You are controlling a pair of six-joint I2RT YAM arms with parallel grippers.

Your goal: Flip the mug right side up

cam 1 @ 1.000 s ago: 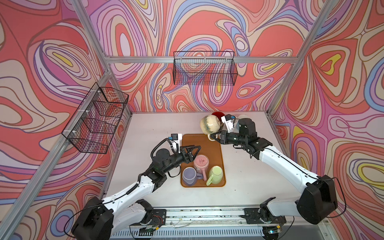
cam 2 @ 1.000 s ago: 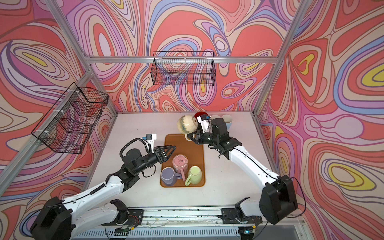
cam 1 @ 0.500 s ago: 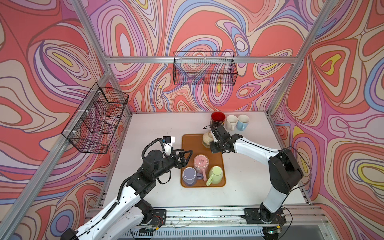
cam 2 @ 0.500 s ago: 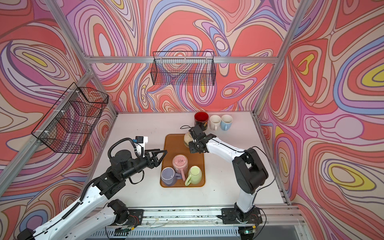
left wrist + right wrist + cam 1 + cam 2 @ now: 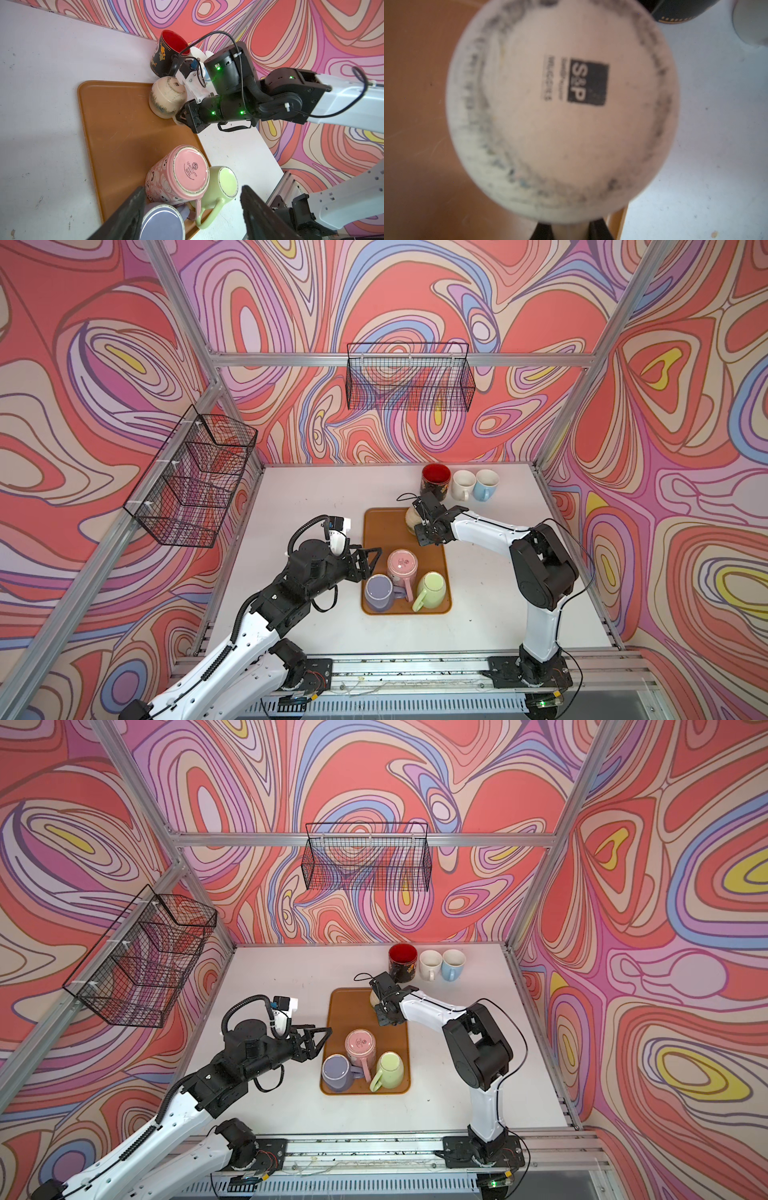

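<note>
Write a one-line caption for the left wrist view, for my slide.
The right gripper holds the upside-down cream mug by its handle at a corner of the brown tray.

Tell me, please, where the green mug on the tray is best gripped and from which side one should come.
The green mug stands upside down at the near right corner of the tray, its handle jutting toward the near left, next to the pink mug's handle. So probably grip the handle, coming low from the front; the purple mug stands close on the left.
</note>
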